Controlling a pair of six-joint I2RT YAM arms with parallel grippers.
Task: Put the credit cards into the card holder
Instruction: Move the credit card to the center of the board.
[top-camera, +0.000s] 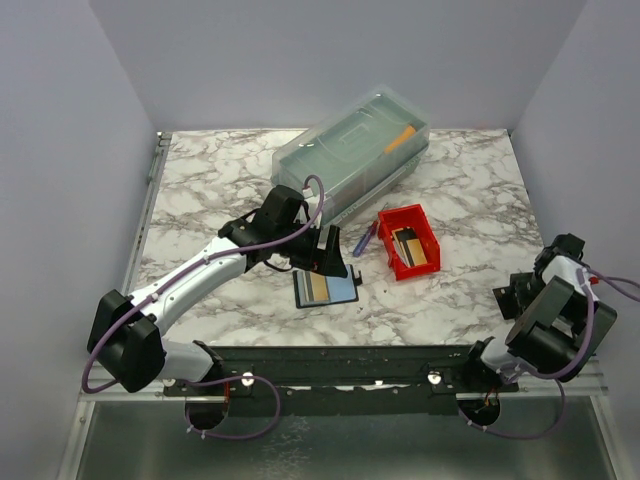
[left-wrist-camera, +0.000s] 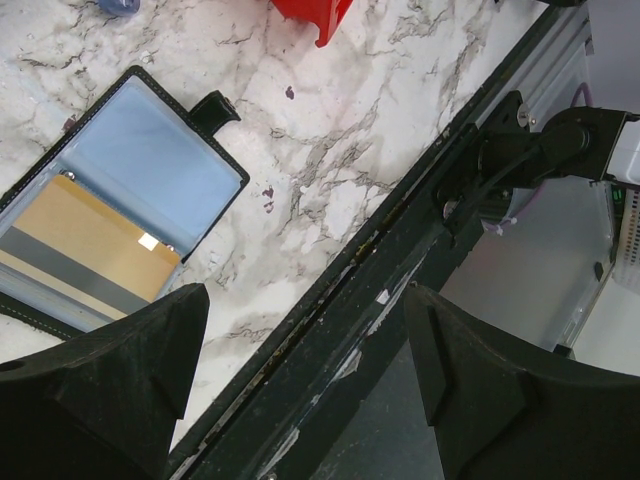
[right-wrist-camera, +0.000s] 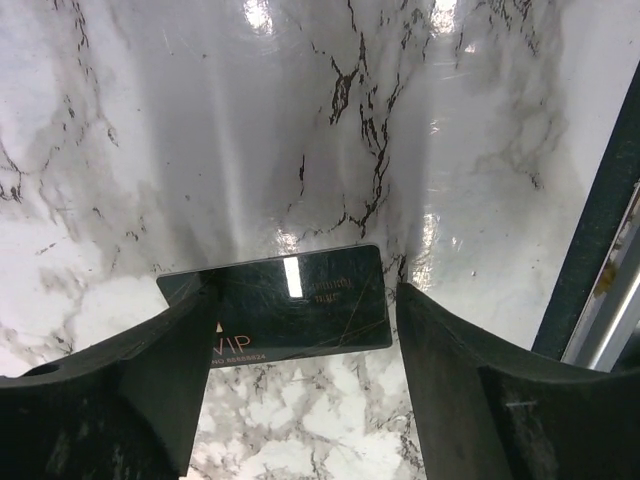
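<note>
L gripper (left-wrist-camera: 305, 295) sits mid-table at the end of the outstretched L arm. Jaws are wide apart w/ nothing between them. In the wrist view the gap looks down on the table's (top-camera: 220, 190) near edge and the black rail (top-camera: 340, 360).

The card holder (top-camera: 325, 288) is just near of that gripper, lying open and flat on the marble w/ its closing tab (left-wrist-camera: 215, 108) sticking out on the bin side. It holds one of the credit cards: tan card (left-wrist-camera: 85, 250) w/ a dark stripe in one pocket, the other looks empty. From above, the gripper body overlaps the holder's far edge.

Far of the arm is a large clear lidded box (top-camera: 350, 150), angled, w/ an orange item (top-camera: 400, 138) inside.

R of the holder is a blue-and-red screwdriver (top-camera: 364, 240), lying between holder and red bin (top-camera: 425, 225). The bin is apart from the holder and has something flat, tan and dark, in it; too small to say what.

Far R, near the table's R edge and well apart from the holder, the R gripper (right-wrist-camera: 305, 290) points down at the marble. Its jaws stand apart, straddling a dark card (right-wrist-camera: 290, 305) marked "VIP" that lies flat on the table. One finger (right-wrist-camera: 130, 380) covers the card's end in the wrist view and the other sits just beside the opposite end. Can't tell if either touches the card.
</note>
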